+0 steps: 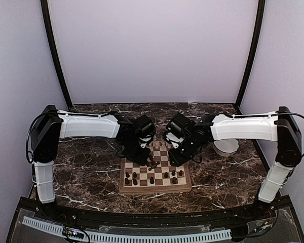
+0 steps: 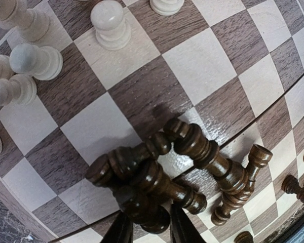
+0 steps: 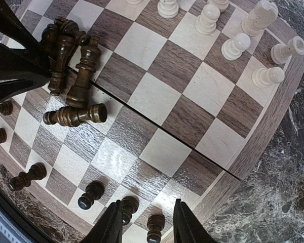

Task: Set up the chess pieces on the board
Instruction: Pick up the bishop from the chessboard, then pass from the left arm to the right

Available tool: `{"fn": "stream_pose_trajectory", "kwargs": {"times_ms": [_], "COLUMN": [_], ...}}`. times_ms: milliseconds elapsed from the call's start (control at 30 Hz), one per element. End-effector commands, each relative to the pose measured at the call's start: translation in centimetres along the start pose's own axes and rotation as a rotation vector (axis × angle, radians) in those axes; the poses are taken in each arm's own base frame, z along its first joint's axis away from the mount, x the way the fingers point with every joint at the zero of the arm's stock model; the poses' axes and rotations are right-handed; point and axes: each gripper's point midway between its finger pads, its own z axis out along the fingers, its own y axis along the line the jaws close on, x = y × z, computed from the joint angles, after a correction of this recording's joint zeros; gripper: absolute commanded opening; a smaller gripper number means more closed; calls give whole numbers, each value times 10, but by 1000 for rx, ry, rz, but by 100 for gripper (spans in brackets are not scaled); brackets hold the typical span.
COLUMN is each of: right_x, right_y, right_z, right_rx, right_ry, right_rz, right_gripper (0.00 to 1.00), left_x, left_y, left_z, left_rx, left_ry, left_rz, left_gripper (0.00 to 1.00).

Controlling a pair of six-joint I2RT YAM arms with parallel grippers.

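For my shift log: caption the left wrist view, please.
Left fingers flank a heap of toppled dark pieces at the board's middle; cream pieces stand beyond.

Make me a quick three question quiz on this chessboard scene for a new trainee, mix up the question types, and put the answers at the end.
1. Short answer: which arm's gripper is right at the heap of dark pieces near the middle of the board?
2. True or false: every piece in that heap stands upright.
3. Pick one. On the table off the board's right-arm side stands: A) a white bowl; B) a mug; C) a cardboard box.

Key
1. The left gripper.
2. False: they lie tumbled on their sides.
3. A.
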Motion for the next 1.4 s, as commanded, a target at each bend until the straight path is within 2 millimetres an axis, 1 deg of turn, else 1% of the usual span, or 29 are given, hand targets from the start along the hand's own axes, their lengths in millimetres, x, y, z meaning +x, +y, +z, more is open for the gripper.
{"fn": "stream_pose_trajectory", "kwargs": {"times_ms": [0, 167, 233, 367, 433, 467, 567, 600, 667, 767, 800, 833, 967, 1067, 1167, 1300, 1367], "right_x": [-2, -3, -3, -3, -4, -4, -6, -7, -10, -18, -23, -30, -58, -76, -86, -87, -83], "right_y": [-4, -4, -4, -6, -7, -8, -9, -8, -6, -4, -3, -2, 2, 11, 29, 58, 66], "right_z": [-10, -10, -11, -12, -12, -12, -13, -14, -15, -20, -23, -28, -48, -63, -70, -70, -68], "right_rx": [11, 10, 11, 20, 24, 26, 26, 21, 10, 2, -2, -7, -53, -155, -312, -506, -575], "right_ry": [-27, -29, -32, -34, -38, -39, -46, -51, -63, -83, -95, -111, -184, -227, -238, -202, -175], "right_rz": [16, 19, 19, 21, 23, 22, 21, 19, 9, -7, -12, -16, -18, -8, -2, -18, -20], "right_gripper": [36, 36, 36, 36, 36, 36, 36, 36, 36, 36, 36, 36, 37, 38, 39, 40, 41], "left_x": [-2, -3, 0, 6, 8, 8, 4, 7, 9, 13, 15, 15, 17, 17, 13, 8, 6], "left_y": [4, 6, 8, 10, 8, 5, -4, -7, -13, -28, -30, -37, -43, -44, -46, -53, -57], "left_z": [2, 1, -2, -14, -24, -34, -55, -64, -73, -86, -86, -92, -94, -96, -98, -96, -97], "left_rx": [-8, -14, -19, -6, 19, 51, 121, 142, 179, 273, 290, 331, 376, 379, 383, 408, 424], "left_ry": [-5, -4, 3, -23, -62, -100, -189, -206, -219, -232, -230, -243, -254, -266, -286, -295, -293], "left_rz": [-6, -14, -15, 10, 39, 66, 131, 158, 193, 222, 221, 227, 238, 278, 308, 328, 328], "left_gripper": [27, 21, 18, 15, 15, 15, 15, 15, 15, 14, 14, 14, 15, 15, 15, 15, 16]}}
